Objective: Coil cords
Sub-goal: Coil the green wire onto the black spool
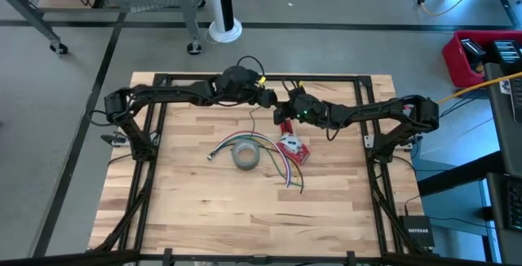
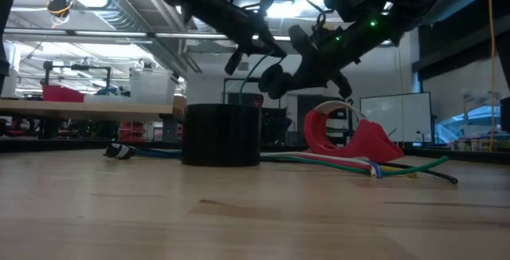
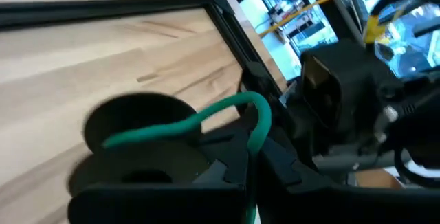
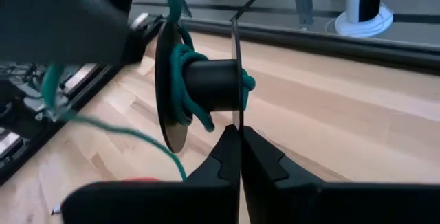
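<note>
Both arms are meeting over the far middle of the worktop (image 1: 163,209), raised clear of the wood, and the winding looks to be under way but far from finished.

The right gripper (image 4: 237,131) is pinching the thin rim of a small black spool (image 4: 210,83) with its fingers closed on it. A few turns of green cord (image 4: 180,80) are already sitting around the spool's core, bunched against one flange, with a loose strand trailing off to the side. The left gripper (image 3: 251,159) is just beside the spool, its fingers closed on that same green cord, which is arching up from between them and running across the spool's face. So I judge that one cord is being wound now, with only a small part of it on the spool.

The rest is lying untouched near the middle of the worktop: a loose bundle of cords (image 1: 281,168), green, white and darker ones, fanning toward the near edge, with one plugged end reaching out on the left side past the grey tape roll (image 1: 245,155). A red tape dispenser (image 1: 294,148) is standing just beside the roll, among the strands. None of these lying cords is coiled. I cannot tell whether the cord in the air is one of that bundle.
</note>
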